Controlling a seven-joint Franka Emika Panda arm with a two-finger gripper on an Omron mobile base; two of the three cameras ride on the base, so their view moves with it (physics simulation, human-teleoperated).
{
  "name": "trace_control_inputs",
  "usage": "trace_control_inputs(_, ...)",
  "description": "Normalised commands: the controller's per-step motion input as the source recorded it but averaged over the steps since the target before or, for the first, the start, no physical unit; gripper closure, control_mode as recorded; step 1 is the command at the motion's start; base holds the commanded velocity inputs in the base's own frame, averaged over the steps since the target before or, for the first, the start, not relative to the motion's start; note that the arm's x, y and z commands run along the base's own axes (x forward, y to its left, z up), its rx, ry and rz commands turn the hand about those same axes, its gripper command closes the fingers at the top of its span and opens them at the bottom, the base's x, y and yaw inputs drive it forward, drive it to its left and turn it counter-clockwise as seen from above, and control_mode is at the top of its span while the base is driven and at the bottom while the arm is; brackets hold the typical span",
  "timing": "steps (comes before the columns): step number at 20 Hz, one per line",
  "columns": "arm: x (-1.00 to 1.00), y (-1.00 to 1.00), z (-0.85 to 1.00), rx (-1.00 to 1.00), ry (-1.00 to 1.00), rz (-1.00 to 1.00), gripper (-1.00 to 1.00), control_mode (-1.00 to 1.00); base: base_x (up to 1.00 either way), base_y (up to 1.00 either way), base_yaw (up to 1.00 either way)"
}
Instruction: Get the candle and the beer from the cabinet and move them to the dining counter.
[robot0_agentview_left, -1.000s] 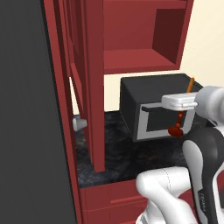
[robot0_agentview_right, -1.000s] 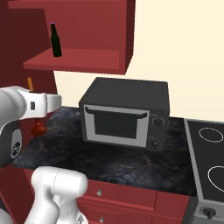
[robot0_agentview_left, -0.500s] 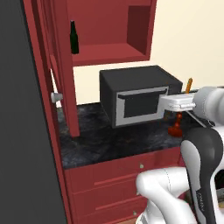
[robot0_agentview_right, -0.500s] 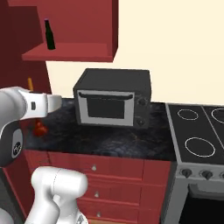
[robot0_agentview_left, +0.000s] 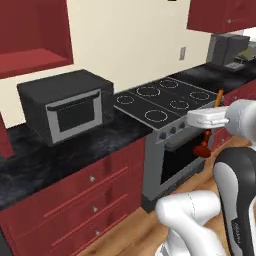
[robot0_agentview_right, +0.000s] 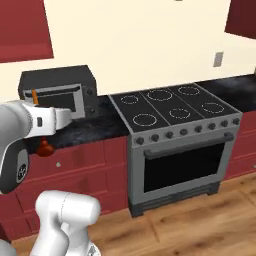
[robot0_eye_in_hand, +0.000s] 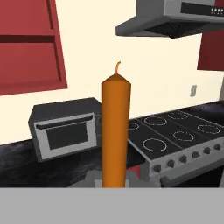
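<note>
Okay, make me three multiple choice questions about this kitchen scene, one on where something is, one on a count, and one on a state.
1. Where does the microwave stand?
A. on the black worktop, beside the stove
B. on the floor
C. on top of the stove

2. How many burner rings does the stove have?
A. two
B. six
C. eight

3. What is the gripper doing?
A. hanging open
B. shut on the candle
C. shut on a bottle

Answers: 1 A, it sits on the worktop next to the stove. 2 B, six rings show on the cooktop. 3 B, the orange candle rises upright from the gripper.
</note>
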Motion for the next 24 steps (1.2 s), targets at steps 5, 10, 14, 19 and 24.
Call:
trace_control_inputs(5,0.00,0.00,0.00,0.00,0.00,0.00,1.00,1.00,-0.34,0.00,-0.93)
trace_control_inputs(10,0.00,0.00,0.00,0.00,0.00,0.00,1.00,1.00,-0.30,-0.01,-0.92)
trace_control_inputs(14,0.00,0.00,0.00,0.00,0.00,0.00,1.00,1.00,-0.44,-0.09,-0.85)
trace_control_inputs(19,0.00,0.00,0.00,0.00,0.00,0.00,1.00,1.00,-0.42,0.00,-0.82)
trace_control_inputs(24,0.00,0.00,0.00,0.00,0.00,0.00,1.00,1.00,-0.31,0.00,-0.82)
